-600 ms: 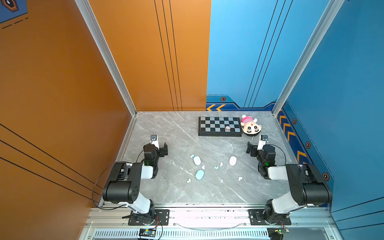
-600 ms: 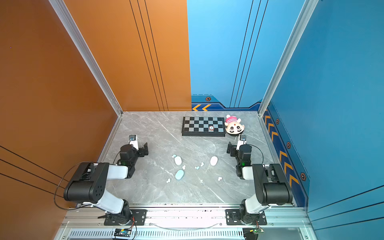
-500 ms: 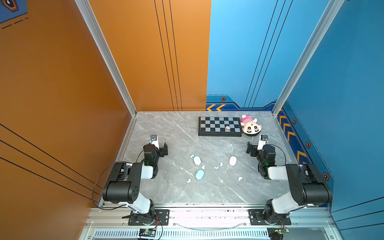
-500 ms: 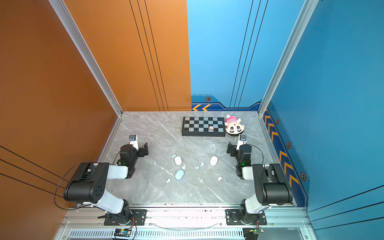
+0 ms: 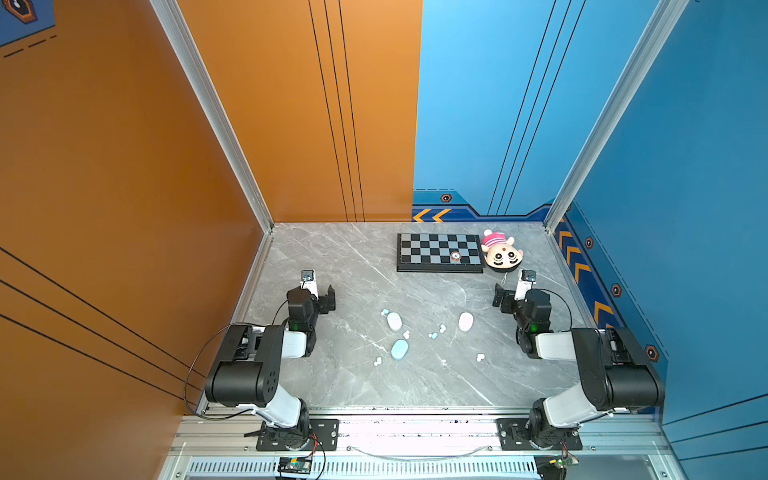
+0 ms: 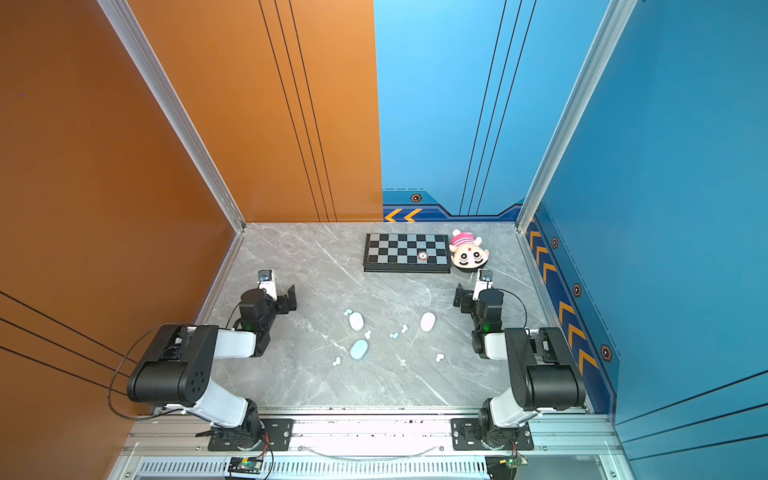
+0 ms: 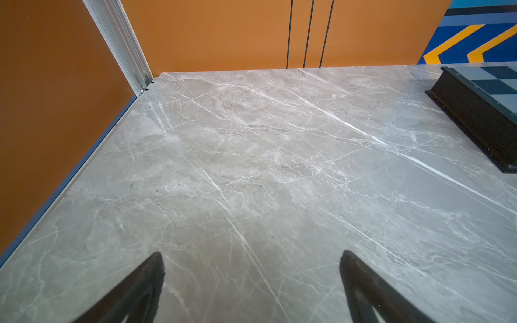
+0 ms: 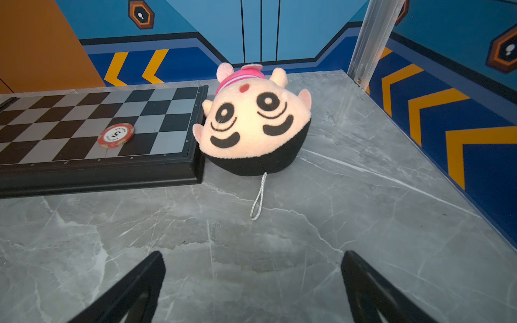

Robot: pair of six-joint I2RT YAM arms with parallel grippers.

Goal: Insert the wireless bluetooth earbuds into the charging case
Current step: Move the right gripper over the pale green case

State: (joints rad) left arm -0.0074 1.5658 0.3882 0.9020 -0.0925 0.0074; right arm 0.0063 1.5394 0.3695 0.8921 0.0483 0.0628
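Earbuds (image 5: 433, 335) lie scattered mid desk (image 5: 353, 386) among oval cases (image 5: 399, 349); chessboard (image 5: 432, 249), plush (image 5: 503, 254) at far edge. Arms (image 5: 266, 345) folded at side edges; left gripper (image 7: 251, 258), right gripper (image 8: 251, 257) spread wide, empty.

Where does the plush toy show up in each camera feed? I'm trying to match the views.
Top view: plush toy back right, beside the checkerboard.
Top view: same place.
Left wrist: not in view.
Right wrist: upper middle of the picture.
Shared landmark: the checkerboard, visible in all four.
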